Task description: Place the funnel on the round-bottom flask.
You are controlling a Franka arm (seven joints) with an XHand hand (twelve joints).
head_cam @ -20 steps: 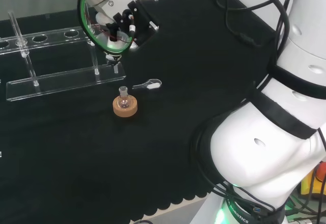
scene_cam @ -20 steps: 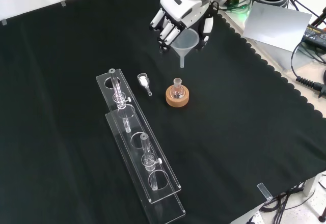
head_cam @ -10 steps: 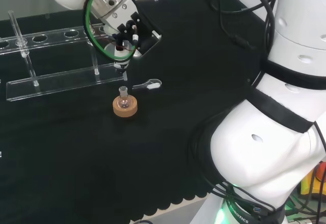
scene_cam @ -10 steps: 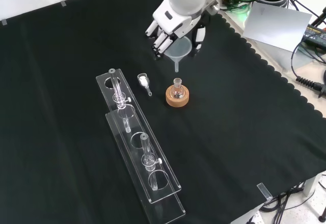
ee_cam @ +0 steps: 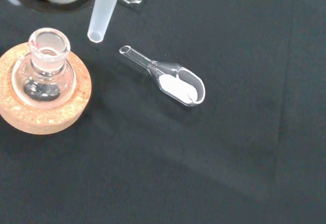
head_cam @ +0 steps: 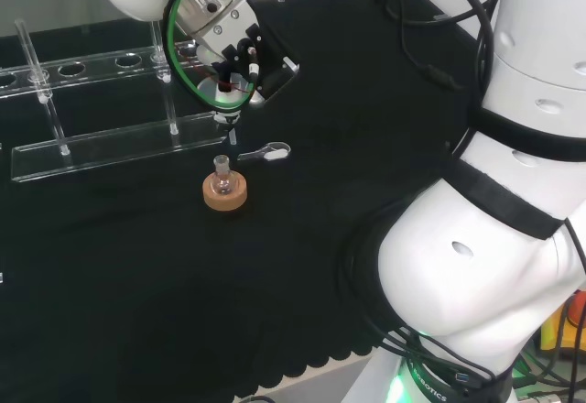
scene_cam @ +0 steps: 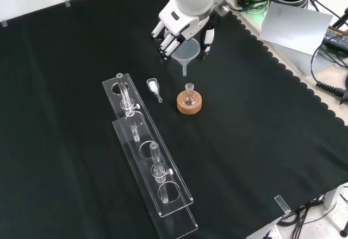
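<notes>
Fingers (scene_cam: pixel 166 42): curled round the funnel (scene_cam: pixel 186 52), gripping its cone; hand (scene_cam: pixel 182 19) enters from the top of the front view.
Rack (scene_cam: pixel 149 165): nearest in the front view, a clear rack lying on the table (scene_cam: pixel 261 141), with a few clear pieces upright in it; well apart from the work.
Flask (scene_cam: pixel 188 93): small round-bottom flask upright in a cork ring (scene_cam: pixel 189 103), neck open and free; some dark residue or reflection shows in its bulb in the wrist view.
Scoop (scene_cam: pixel 154 87): clear scoop with white powder, lying just beside the ring, to its left in the front view, not touching it.
Funnel position: in the air above the table, stem pointing down; in the front view the tip hangs above and slightly beyond the neck; in the wrist view the stem tip (ee_cam: pixel 95 34) sits beside the neck (ee_cam: pixel 49 43), not over it.
Step, as I judge it: lining the stem up with the neck before lowering; the funnel is not yet on the flask.
Risk, misalignment: if lowered from here, the stem may strike the rim or slide down outside the neck, since the two are offset.
Risk, tipping: a sideways push on the neck could rock the flask out of its ring.
Risk, scoop: a drift toward the scoop could knock it and spill powder.
Risk, release: letting go before the stem is seated may leave the funnel tilted or fallen.
</notes>
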